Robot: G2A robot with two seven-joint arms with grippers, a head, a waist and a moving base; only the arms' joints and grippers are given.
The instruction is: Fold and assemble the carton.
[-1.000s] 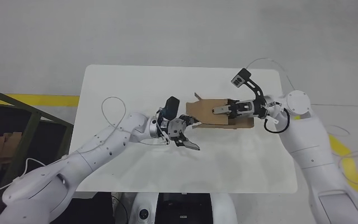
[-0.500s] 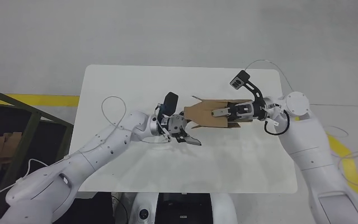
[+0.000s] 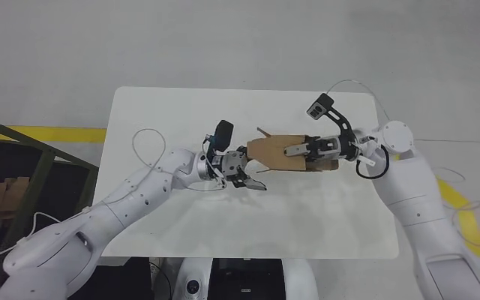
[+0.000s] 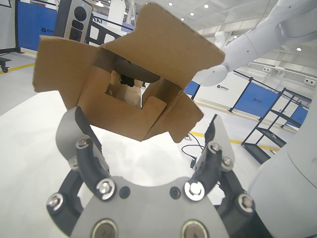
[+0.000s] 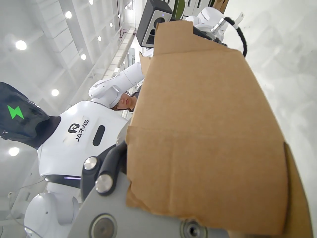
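Right now we see the carton (image 3: 279, 152) just right of the middle of the top view, a brown cardboard tube lying lengthwise across the frame above the white worktop (image 3: 172, 112). The right pincer (image 3: 298, 148) comes in from the right side of that frame and is clamped on the carton's upper wall. One finger lies flat along the outside of the cardboard. In the left wrist view a dark shape shows inside the tube through its open end, pressed up under that same wall. From the right wrist view we see the carton (image 5: 205, 130) as a broad flat panel, with one black finger (image 5: 112, 159) showing at its edge.

The left pincer (image 3: 253, 178) sits left of centre in the top view, just beside the carton's left end. In its own view the left pincer (image 4: 145, 121) stands wide, a finger on either side of the carton's (image 4: 118, 115) lowest corner. We cannot tell whether either finger touches the cardboard.

That facing end is only partly folded. One flap is turned inward and has a square gap in its edge, and the other flaps splay outward. In this view the carton appears to hang clear of the worktop (image 4: 27, 134).
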